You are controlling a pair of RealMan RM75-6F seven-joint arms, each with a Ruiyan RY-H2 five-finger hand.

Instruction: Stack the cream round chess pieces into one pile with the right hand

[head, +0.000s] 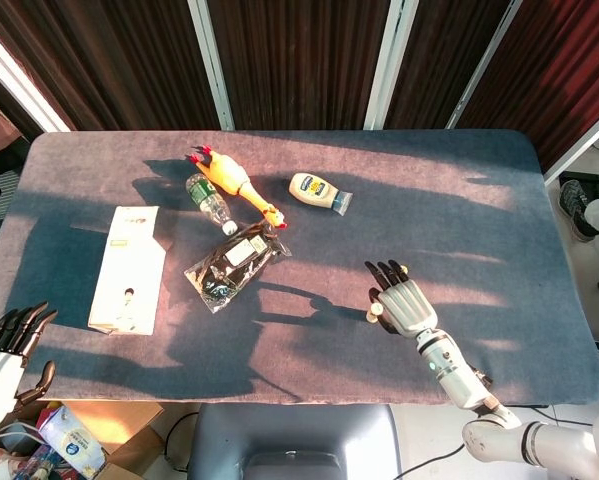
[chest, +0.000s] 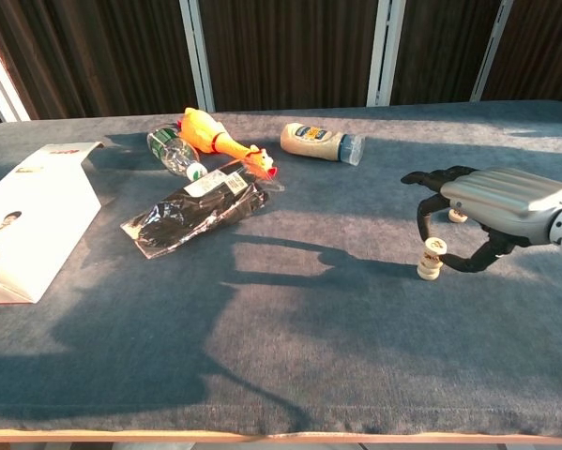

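The right hand (chest: 482,216) pinches a cream piece (chest: 434,247) directly above the pile (chest: 429,267) — aligned to stack it; the left hand (head: 7,345) rests spread, holding nothing, near-left.

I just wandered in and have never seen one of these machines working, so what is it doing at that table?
The robot's right hand is stacking cream round chess pieces. Its fingers hold one piece right above the small pile on the grey table; whether it already rests there is hard to tell. Another cream piece lies behind the hand. The left hand hangs idle off the table's near corner.
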